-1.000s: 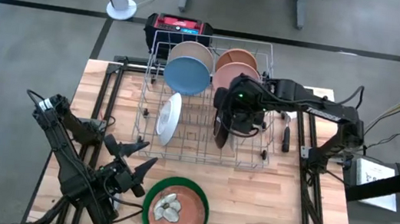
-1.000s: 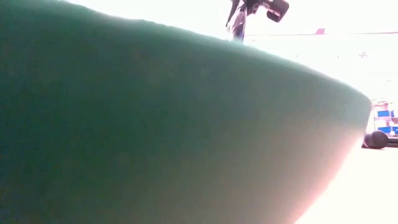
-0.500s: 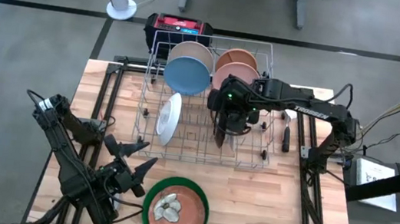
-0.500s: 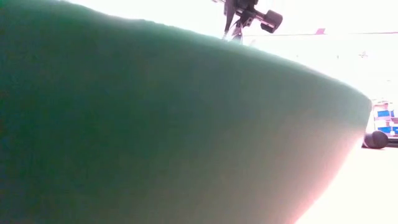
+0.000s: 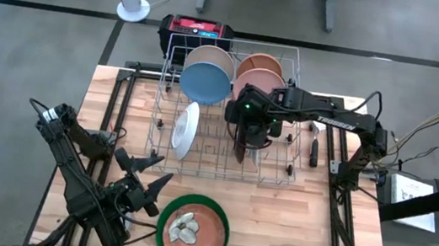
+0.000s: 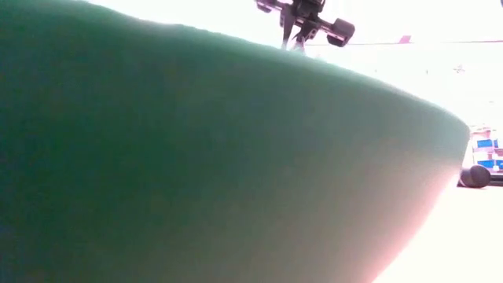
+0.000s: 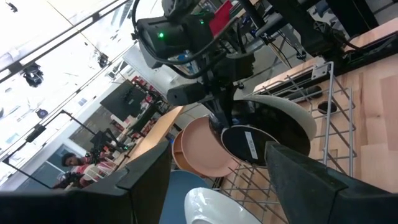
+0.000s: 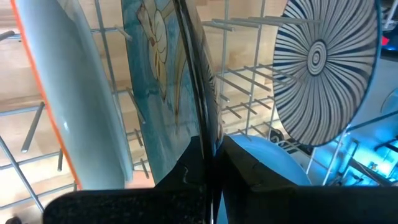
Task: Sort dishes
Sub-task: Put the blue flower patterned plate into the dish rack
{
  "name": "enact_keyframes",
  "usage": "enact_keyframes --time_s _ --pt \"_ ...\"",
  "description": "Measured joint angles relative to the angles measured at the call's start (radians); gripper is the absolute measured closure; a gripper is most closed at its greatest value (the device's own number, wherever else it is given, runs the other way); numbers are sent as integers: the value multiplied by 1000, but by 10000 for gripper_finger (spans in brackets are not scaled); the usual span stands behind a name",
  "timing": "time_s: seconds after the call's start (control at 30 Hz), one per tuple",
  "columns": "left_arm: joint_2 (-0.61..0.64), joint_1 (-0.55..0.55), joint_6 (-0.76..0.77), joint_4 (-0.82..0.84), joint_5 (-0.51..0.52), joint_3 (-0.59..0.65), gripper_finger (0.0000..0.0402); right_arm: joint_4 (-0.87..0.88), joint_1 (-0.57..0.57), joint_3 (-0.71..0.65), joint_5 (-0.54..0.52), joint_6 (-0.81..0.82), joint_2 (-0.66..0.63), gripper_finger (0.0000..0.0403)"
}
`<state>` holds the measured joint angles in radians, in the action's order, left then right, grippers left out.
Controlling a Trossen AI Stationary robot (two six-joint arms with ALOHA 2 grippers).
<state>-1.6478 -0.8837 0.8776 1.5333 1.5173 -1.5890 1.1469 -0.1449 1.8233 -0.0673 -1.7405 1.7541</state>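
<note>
The right gripper (image 5: 242, 136) sits over the middle of the silver wire rack (image 5: 282, 174), its fingers pinched on the top rim of the dark brown plate (image 5: 240, 145), which stands on edge in the tines; in the right wrist view that thin rim (image 8: 198, 81) runs straight into the closed fingers, with a blue-white striped plate (image 8: 323, 68) beside it. The blue plate (image 5: 205, 83) and pink plate (image 5: 256, 83) stand at the rack's twelve o'clock end, a white one (image 5: 186, 127) at nine o'clock. The large green plate (image 5: 192, 231) lies flat at the table's six o'clock. The left gripper (image 5: 144, 179) waits just beside it at nine o'clock, fingers spread. The plate looks stiff, glazed and slippery (probably ceramic, so breakable); the rim is the only reachable hold, and it should lift straight up clear of the wires.
</note>
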Motion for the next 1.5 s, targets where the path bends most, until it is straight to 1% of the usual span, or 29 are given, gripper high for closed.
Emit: enact_keyframes --time_s 0.43,0.6,0.7,0.9,1.07,1.3,1.5 --pt "0 0 0 0 -2 0 155 -2 0 0 0 1 25 395" --pt "0 0 0 0 -2 0 155 -3 -1 0 0 32 25 391" --pt "0 0 0 0 -2 0 155 -1 -2 -1 -1 50 26 377" --pt "0 0 2 0 -2 0 155 -37 -4 0 -1 81 29 335" --pt "0 0 3 0 -13 0 155 -42 -4 0 -2 94 29 319" --pt "0 0 3 0 -12 0 155 -47 -4 0 -19 93 27 322" --pt "0 0 3 0 -12 0 155 -53 -4 0 -81 94 24 327"
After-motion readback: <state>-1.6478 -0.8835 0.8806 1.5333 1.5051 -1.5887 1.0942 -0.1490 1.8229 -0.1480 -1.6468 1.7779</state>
